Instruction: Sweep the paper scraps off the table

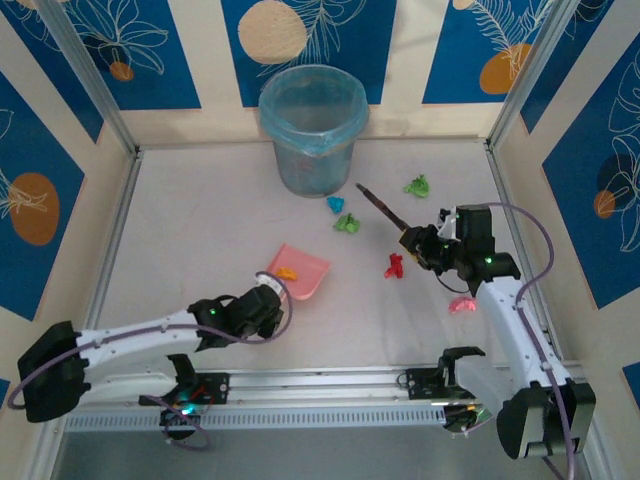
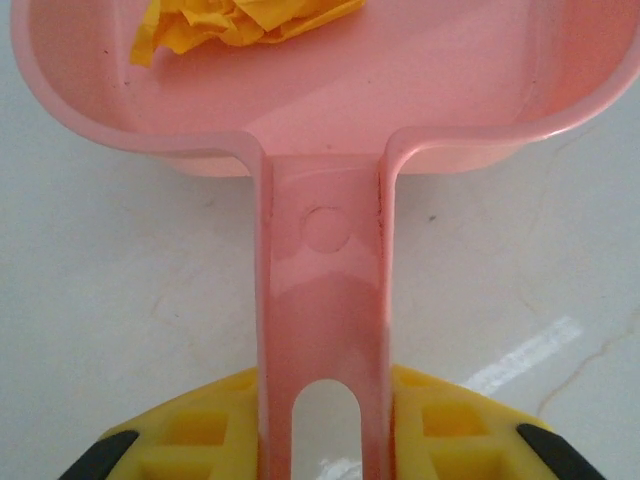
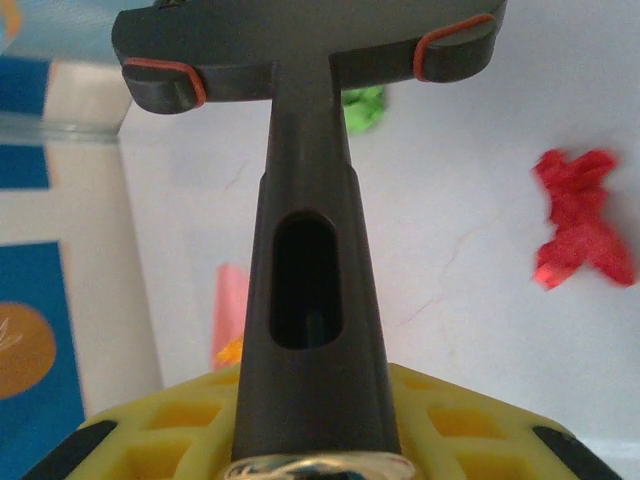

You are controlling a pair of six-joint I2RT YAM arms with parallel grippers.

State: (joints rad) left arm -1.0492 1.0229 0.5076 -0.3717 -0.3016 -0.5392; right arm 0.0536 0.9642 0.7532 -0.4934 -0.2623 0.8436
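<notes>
My left gripper (image 1: 268,297) is shut on the handle (image 2: 322,300) of a pink dustpan (image 1: 303,272) lying flat on the table (image 1: 200,230). An orange paper scrap (image 2: 230,25) lies inside the pan. My right gripper (image 1: 421,244) is shut on the dark handle (image 3: 305,300) of a brush, whose head (image 1: 380,205) points up-left. Loose paper scraps lie on the table: a red one (image 1: 395,266) just left of the right gripper, green ones (image 1: 347,223) (image 1: 418,186), a cyan one (image 1: 336,204) and a pink one (image 1: 462,305) beside the right forearm.
A translucent blue bin (image 1: 312,125) stands at the back middle. Patterned blue-and-cream walls (image 1: 50,170) and aluminium rails (image 1: 120,240) close in the table. Both arm bases (image 1: 440,385) sit on the near rail.
</notes>
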